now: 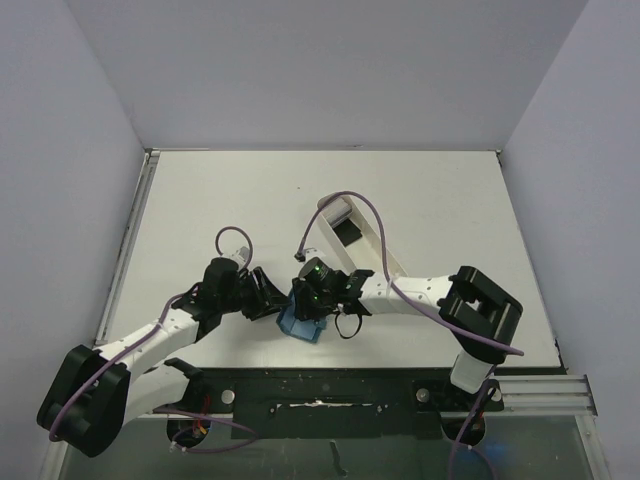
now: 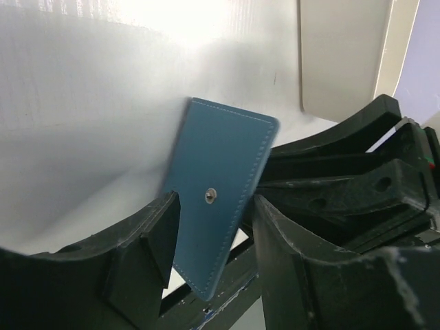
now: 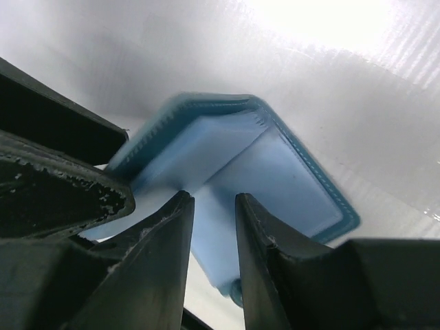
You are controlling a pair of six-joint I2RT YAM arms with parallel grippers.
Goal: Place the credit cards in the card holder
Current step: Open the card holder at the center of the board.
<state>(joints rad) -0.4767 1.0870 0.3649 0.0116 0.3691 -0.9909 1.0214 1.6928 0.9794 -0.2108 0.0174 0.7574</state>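
Teal card holder [image 3: 275, 179] propped open for loading: my right end effector [image 3: 212, 201] is part open over its inside; left end effector [image 2: 214, 203] brackets it, and I cannot tell its grip.

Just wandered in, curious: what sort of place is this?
Probably a robotics lab test cell: a left arm and right arm mounted at a white table, plain walls boxing it in, one blue wallet to practise on.

A lab test cell – plain pale walls [image 1: 330, 70] box in a white table [image 1: 220, 190].
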